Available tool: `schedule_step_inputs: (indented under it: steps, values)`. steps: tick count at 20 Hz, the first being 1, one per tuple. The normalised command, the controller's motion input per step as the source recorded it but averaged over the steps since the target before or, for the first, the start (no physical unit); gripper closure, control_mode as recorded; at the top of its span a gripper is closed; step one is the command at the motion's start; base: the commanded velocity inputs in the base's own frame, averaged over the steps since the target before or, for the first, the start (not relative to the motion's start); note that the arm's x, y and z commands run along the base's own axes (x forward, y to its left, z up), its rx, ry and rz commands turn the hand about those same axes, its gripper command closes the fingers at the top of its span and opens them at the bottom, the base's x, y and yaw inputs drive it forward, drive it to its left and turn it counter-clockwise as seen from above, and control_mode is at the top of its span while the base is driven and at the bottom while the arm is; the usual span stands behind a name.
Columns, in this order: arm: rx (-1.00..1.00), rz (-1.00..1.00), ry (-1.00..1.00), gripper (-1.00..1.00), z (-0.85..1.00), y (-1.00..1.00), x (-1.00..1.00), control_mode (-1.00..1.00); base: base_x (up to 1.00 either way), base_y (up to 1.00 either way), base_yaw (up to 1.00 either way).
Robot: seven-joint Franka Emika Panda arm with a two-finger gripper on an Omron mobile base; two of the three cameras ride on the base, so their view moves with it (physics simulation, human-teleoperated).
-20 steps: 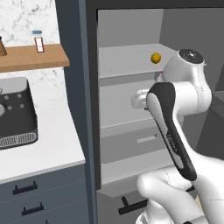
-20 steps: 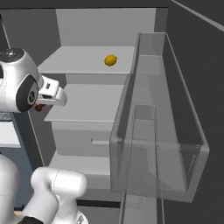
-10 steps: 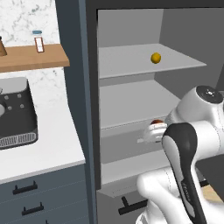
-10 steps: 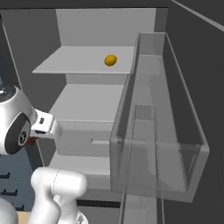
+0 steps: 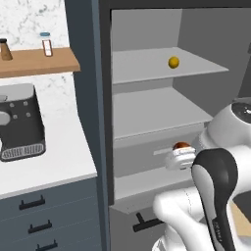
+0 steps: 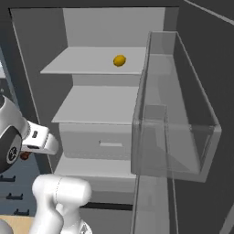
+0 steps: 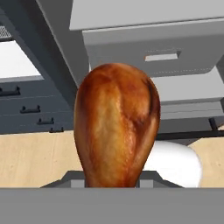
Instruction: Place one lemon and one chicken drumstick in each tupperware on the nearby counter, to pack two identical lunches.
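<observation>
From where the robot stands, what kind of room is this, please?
It looks like a home kitchen. An open fridge with grey shelves holds a lemon, a white counter over drawers carries a dark coffee machine, and a roasted chicken drumstick sits in the hand.

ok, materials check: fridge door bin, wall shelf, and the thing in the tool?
Door bin: looks like clear plastic or glass, since the fridge wall shows through it. Wall shelf: seems wood, warm brown and matte. In the tool: a chicken drumstick, glossy browned skin with darker patches, like roasted meat. All rendered, so this is judged by look alone.
</observation>
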Motion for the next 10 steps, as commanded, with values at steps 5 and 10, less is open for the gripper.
schedule_step_inputs:
  steps: [5,10]
  values:
    - [0.0,0.0,0.0,1.0,0.0,0.0,0.0,1.0,-0.39,0.93,0.15]
    - [0.0,0.0,0.0,1.0,0.0,0.0,0.0,1.0,-0.02,1.0,0.27]
